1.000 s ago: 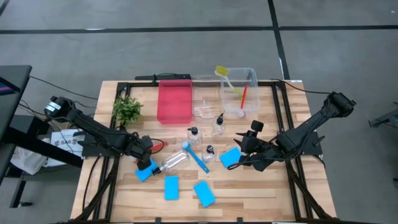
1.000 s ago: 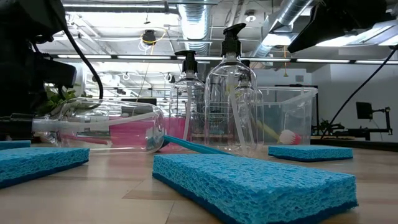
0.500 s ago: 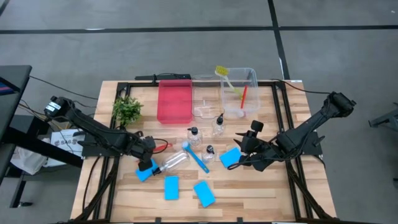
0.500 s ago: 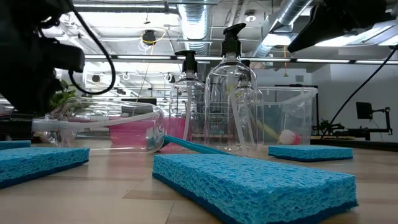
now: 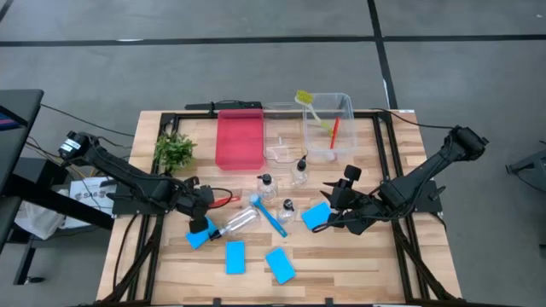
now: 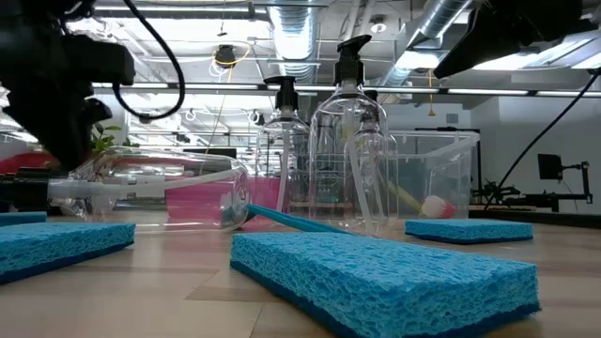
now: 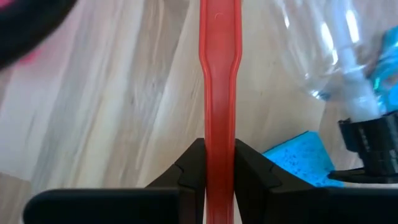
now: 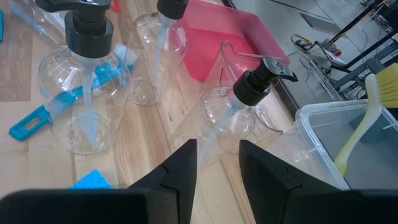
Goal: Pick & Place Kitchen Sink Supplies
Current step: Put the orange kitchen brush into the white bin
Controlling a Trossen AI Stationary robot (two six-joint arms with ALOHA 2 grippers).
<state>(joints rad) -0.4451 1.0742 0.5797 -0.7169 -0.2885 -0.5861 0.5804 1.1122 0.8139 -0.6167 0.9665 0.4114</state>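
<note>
My left gripper (image 5: 207, 201) (image 7: 219, 174) is at the table's left middle, shut on a thin red brush (image 5: 222, 199). Close by lie a clear pump bottle (image 5: 237, 220) on its side, a blue brush (image 5: 273, 219) and several blue sponges (image 5: 235, 257). Three clear pump bottles (image 5: 266, 185) stand upright at the middle. My right gripper (image 5: 328, 213) (image 8: 217, 168) hovers open at the right, beside a sponge (image 5: 316, 215), facing the upright bottles (image 8: 84, 93); nothing is between its fingers. My left gripper pinches the red brush's flat handle (image 7: 219, 134) between its two fingers (image 7: 189, 171), which lie along it. They slant steeply down from the table's left. The handle runs on ahead of the fingers above the wood; whether its free end touches the table, I cannot tell.
At the far edge stand a red tray (image 5: 240, 138), a clear bin (image 5: 283, 136) and a second clear bin (image 5: 341, 111) holding a yellow-green brush (image 5: 309, 104) and a red one. A small green plant (image 5: 174, 151) stands at the far left. Black frame rails run along the table's sides.
My left gripper has risen a little and rolled about its own line, staying shut on the red brush, whose handle has come up with it. My right arm has kept still.
</note>
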